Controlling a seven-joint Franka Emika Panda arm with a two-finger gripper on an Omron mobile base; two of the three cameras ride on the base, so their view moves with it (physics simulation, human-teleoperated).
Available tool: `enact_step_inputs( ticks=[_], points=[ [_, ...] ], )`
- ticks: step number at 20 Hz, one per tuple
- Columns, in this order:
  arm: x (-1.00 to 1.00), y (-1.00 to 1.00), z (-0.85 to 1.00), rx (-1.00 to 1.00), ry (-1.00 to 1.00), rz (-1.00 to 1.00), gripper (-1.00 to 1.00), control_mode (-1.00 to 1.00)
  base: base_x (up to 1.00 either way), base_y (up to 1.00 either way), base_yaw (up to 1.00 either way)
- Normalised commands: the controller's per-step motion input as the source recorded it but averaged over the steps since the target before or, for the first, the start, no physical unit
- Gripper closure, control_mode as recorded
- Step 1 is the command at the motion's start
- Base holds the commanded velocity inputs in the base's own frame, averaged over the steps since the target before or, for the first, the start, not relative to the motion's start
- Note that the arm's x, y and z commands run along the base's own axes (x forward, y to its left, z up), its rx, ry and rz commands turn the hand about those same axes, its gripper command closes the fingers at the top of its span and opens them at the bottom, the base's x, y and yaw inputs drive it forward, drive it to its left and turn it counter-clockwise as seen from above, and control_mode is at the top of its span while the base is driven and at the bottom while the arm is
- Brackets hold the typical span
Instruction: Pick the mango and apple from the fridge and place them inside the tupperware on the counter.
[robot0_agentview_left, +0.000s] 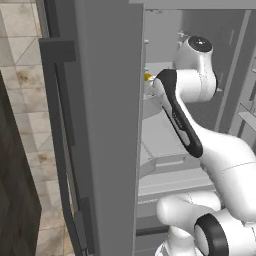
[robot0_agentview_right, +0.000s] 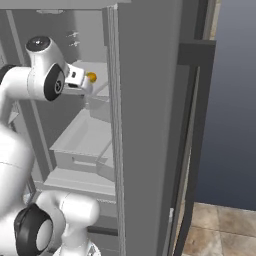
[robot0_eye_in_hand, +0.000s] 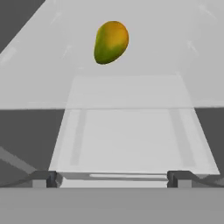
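Note:
The fridge stands open, its thick grey door (robot0_agentview_left: 107, 130) close beside my arm. My arm reaches into the fridge interior (robot0_agentview_right: 85, 135). The mango (robot0_eye_in_hand: 111, 42), yellow-orange with a green side, lies on a pale grey shelf (robot0_eye_in_hand: 131, 140) straight ahead of my gripper (robot0_eye_in_hand: 112, 179) and some way beyond it. Both dark fingertips (robot0_eye_in_hand: 46, 178) stand far apart with nothing between them, so the gripper is open. The mango (robot0_agentview_right: 91, 77) also shows just past my hand, and as a small yellow spot, the mango (robot0_agentview_left: 147, 76), at the door's edge. The apple, the tupperware and the counter are out of view.
Below the mango's shelf sit pale grey drawers (robot0_agentview_right: 82, 145) and a lower shelf (robot0_agentview_left: 170, 180). The door edge (robot0_agentview_right: 150, 125) hems the arm in on one side. Beige tiled floor (robot0_agentview_left: 30, 125) lies outside the fridge.

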Motion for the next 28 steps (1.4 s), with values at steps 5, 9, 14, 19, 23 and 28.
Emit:
enact_step_inputs(
  ticks=[5,9,14,19,23,28],
  points=[
    [0.79,0.17,0.00,-0.01,0.00,0.00,-1.00,-1.00,0.00,0.00,0.00],
    [0.71,0.05,0.00,0.00,0.01,0.00,-1.00,-1.00,0.00,0.00,0.00],
    [0.64,0.01,0.00,0.00,0.02,0.00,-1.00,-1.00,0.00,0.00,0.00],
    [0.60,0.00,0.00,0.00,0.12,0.00,-1.00,-1.00,0.00,0.00,0.00],
    [0.59,0.00,-0.01,0.00,0.16,-0.06,-1.00,-1.00,0.00,0.00,0.00],
    [0.57,0.01,-0.04,0.00,0.12,-0.09,-1.00,-1.00,0.00,0.00,0.00]
  ],
)
